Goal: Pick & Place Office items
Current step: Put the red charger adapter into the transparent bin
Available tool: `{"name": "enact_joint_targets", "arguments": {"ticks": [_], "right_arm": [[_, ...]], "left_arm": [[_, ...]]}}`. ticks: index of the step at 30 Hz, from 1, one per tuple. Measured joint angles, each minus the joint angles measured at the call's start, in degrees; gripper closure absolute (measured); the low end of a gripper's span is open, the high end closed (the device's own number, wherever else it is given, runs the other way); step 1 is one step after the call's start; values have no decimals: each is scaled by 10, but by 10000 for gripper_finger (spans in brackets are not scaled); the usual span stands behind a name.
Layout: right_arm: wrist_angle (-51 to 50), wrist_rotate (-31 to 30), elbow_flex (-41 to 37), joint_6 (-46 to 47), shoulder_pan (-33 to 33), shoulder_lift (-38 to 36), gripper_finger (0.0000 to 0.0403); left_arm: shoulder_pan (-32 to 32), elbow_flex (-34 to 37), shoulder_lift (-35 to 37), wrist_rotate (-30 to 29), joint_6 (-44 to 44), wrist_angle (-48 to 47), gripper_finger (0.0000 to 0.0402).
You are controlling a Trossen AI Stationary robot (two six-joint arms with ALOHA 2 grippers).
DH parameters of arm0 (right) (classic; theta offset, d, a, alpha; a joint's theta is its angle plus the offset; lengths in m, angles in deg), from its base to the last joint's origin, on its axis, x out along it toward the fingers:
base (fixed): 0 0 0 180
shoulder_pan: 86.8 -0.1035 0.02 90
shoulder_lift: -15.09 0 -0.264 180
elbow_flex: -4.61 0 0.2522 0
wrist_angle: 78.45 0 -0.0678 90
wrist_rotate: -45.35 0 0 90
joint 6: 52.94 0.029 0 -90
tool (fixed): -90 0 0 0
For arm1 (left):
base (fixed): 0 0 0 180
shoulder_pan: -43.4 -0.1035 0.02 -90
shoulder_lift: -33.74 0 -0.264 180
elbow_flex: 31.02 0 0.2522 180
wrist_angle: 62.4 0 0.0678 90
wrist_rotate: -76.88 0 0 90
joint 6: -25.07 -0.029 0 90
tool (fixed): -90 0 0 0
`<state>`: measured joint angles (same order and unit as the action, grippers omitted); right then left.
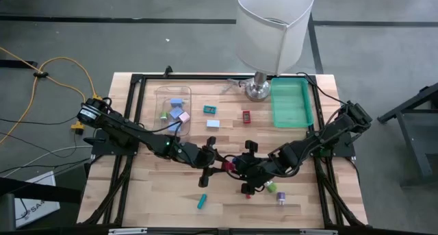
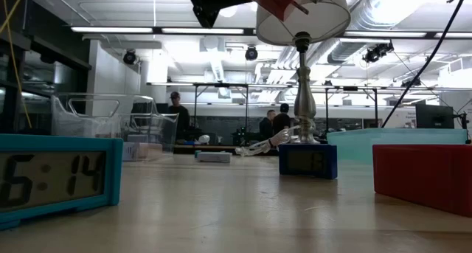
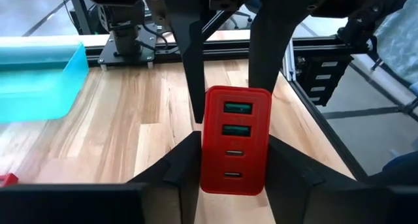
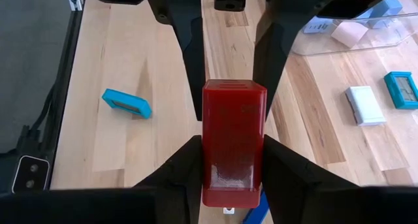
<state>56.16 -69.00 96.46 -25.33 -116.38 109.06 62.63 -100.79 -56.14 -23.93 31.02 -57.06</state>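
Red plastic was held from both ends in the middle of the wooden table point(image 1: 171, 187): a small red charger point(image 3: 235, 139) was clamped between two grippers that met above the boards. The left gripper point(image 3: 225, 113) was closed tight on one end of it, and the right gripper point(image 4: 228, 113) was closed on the other end, its fingers held partly apart by the block. It was probably held this way so that it could be passed from one arm to the other, since each arm reaches only its own side of the table. Four ports were seen on the charger's flat face, two with green insides and two thin ones below, and its corners were rounded. From the low view only its underside could be seen, lifted high above the tabletop. Other office items were left lying about: a teal clock point(image 1: 202, 202) near the front edge, a small red block point(image 1: 246, 116) by the green tray point(image 1: 291, 117), a light blue block point(image 1: 213, 123) and a teal bit point(image 1: 210, 109) near the clear bin point(image 1: 161, 98), where a few pale pieces had been put. A big lamp point(image 1: 274, 26) was stood at the back. Whether the charger was meant for the tray or the bin could not be told
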Motion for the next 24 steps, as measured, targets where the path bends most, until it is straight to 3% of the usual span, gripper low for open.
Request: {"name": "enact_joint_targets", "arguments": {"ticks": [14, 24], "right_arm": [[2, 4, 0, -2, 0, 0, 283], [4, 6, 0, -6, -1, 0, 246]], "left_arm": [[5, 0, 0, -5, -1, 0, 279], [11, 0, 0, -7, 10, 1, 280]]}}
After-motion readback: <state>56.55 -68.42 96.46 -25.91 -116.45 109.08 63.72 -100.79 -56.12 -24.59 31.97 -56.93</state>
